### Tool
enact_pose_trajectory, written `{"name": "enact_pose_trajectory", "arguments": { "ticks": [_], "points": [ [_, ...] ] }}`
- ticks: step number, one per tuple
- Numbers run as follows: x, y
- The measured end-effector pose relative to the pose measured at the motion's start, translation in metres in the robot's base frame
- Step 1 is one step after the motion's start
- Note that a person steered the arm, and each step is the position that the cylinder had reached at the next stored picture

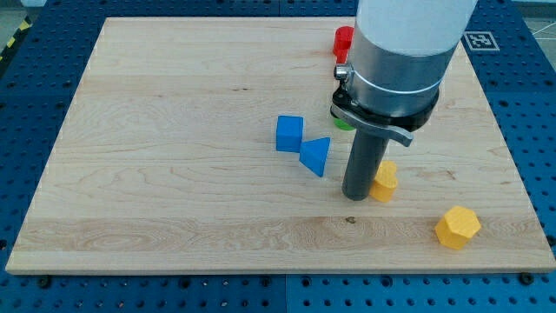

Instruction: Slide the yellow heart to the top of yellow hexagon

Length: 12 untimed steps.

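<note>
Pale wooden board (174, 130) on a blue perforated bench: we stand mid-push, our rod planted upright with my tip (355, 196) touching the view's-left side of the yellow heart (384, 182), which lies near the board's lower right. We carry no fingers to open or clench, only this bare rod, gripping nothing. The yellow hexagon (457, 227) waits apart from the heart, toward the view's bottom right. To land the heart above it, we judge a push toward the view's right is wanted, kept through the heart's middle so it does not spin off, stopping before it overshoots. A blue cube (289, 133) and blue triangle (316, 156) sit left; red (343, 41) and green (344, 123) blocks peek from behind the arm.
</note>
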State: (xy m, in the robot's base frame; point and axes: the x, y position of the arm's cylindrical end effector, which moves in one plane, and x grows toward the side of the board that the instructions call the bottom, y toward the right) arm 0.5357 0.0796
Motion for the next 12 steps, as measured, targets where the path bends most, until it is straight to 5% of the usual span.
{"name": "enact_pose_trajectory", "arguments": {
  "ticks": [8,12],
  "points": [
    [-0.023,0.026],
    [0.012,0.048]
  ]
}}
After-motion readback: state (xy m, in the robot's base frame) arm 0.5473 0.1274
